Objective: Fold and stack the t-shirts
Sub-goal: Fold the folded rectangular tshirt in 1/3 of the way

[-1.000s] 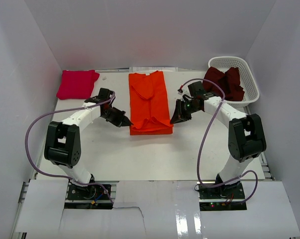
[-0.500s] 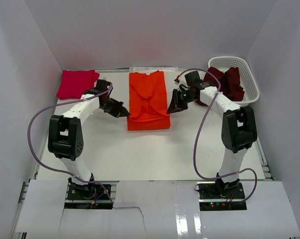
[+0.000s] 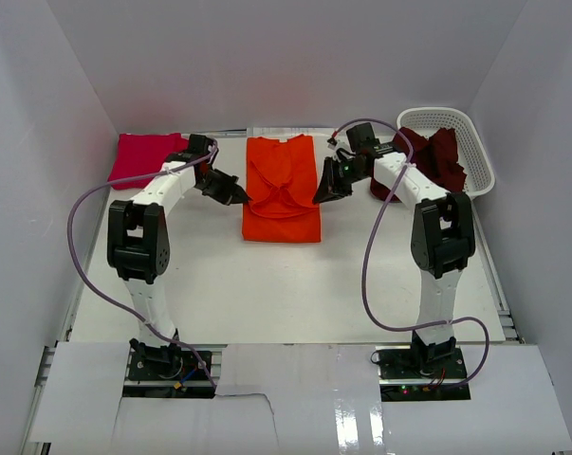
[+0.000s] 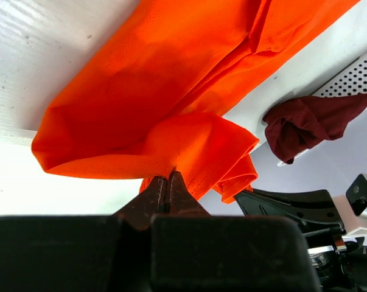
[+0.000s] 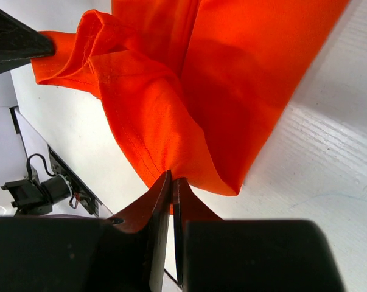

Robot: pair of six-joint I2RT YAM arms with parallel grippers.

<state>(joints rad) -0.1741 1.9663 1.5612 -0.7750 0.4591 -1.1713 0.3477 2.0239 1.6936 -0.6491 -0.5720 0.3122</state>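
Orange t-shirt: centre of the table's far half, partly folded, lifted at both sides.
Left gripper: clamped on its left edge.
Right gripper: pinching its right edge.
Pink t-shirt: far-left corner.
Maroon t-shirt: in the basket.

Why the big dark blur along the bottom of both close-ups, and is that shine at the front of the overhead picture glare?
Left wrist view: the blur is the left gripper, too near to focus; the orange t-shirt is sharp. Right wrist view: likewise the right gripper. Top view: yes, glare on the glossy front panel.
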